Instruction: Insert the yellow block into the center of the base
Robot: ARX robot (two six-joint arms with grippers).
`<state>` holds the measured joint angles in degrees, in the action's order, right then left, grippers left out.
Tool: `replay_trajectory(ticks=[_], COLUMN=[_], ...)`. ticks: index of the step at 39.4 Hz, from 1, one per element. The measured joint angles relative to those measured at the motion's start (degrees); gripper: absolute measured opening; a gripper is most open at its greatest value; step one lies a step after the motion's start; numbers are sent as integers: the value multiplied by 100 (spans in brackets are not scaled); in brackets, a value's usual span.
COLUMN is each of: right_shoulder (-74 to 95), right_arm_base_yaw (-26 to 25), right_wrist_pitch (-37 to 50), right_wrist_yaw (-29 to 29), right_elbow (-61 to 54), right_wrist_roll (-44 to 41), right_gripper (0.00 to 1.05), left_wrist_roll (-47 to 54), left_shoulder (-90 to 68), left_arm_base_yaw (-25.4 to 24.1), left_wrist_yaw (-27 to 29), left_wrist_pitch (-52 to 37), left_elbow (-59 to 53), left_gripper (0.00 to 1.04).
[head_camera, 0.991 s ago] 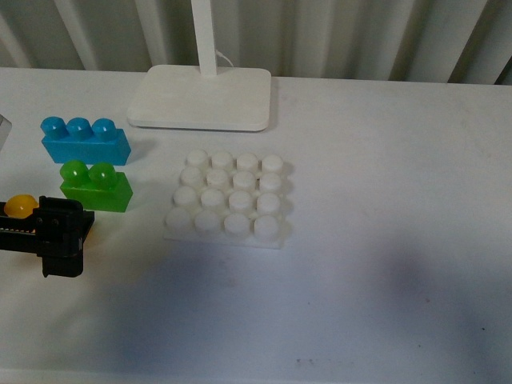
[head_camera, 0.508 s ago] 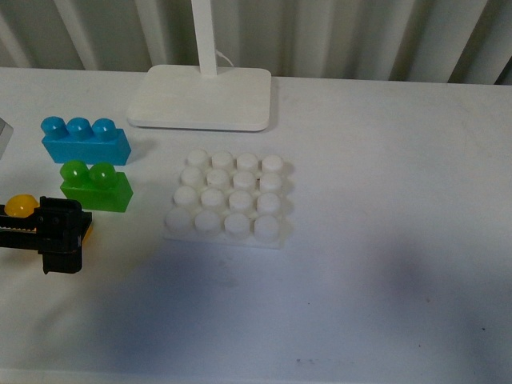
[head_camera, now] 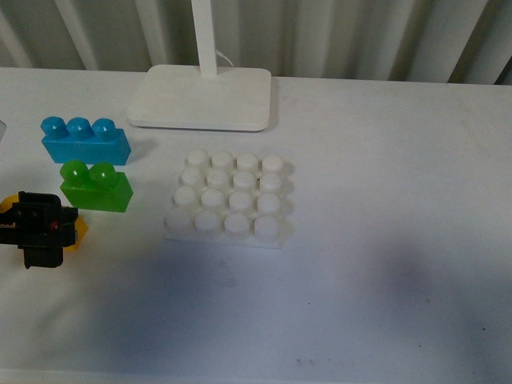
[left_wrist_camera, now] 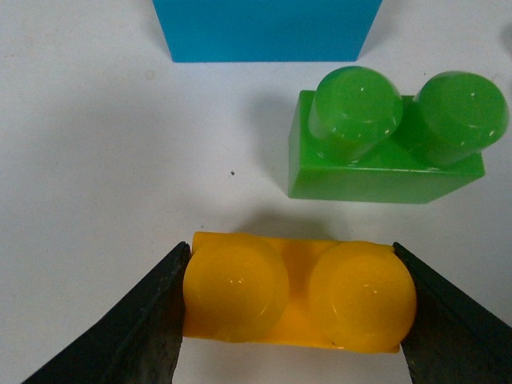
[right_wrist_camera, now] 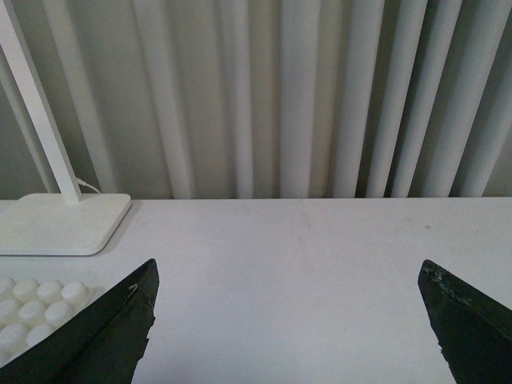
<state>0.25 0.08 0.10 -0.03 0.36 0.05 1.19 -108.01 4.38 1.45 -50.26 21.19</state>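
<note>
On a white table [head_camera: 384, 264], the front view shows the left gripper [head_camera: 40, 228] covering most of the yellow block [head_camera: 77, 232], so only orange slivers show at either side. The block sits at 9 o'clock from the base [head_camera: 228, 200], well apart, just below the green brick [head_camera: 96, 186]. The blue brick [head_camera: 84, 140] lies at 10 o'clock from the base and the lamp foot [head_camera: 200, 96] at 12.

The left wrist view shows the whole block [left_wrist_camera: 296, 300]: glossy yellow-orange, with two round studs, lying flat. The left gripper [left_wrist_camera: 293, 280] is clamped on it, a dark finger [left_wrist_camera: 152, 320] pressing each end.

Only the right wrist view shows the right gripper [right_wrist_camera: 288, 320], its jaws spread wide and holding nothing.
</note>
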Motion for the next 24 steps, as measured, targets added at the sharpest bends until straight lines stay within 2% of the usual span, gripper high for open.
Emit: replay_trajectory(ticks=[11, 16, 24], right_shoulder=[0, 0, 0], right_arm_base_yaw=[0, 0, 0], right_wrist_pitch=[0, 0, 0], right_wrist_yaw=[0, 0, 0], right_elbow=[0, 0, 0], right_wrist_roll=[0, 0, 0], right_gripper=[95, 95, 95], left_wrist_roll=[-476, -1019, -1663], left_shoulder=[1123, 1843, 1572], left_arm_base_yaw=[378, 977, 2124], left_wrist_yaw=[675, 1202, 1735], left_wrist_pitch=[962, 1624, 2076], left_elbow=[-109, 2, 761], left_gripper=[65, 65, 65])
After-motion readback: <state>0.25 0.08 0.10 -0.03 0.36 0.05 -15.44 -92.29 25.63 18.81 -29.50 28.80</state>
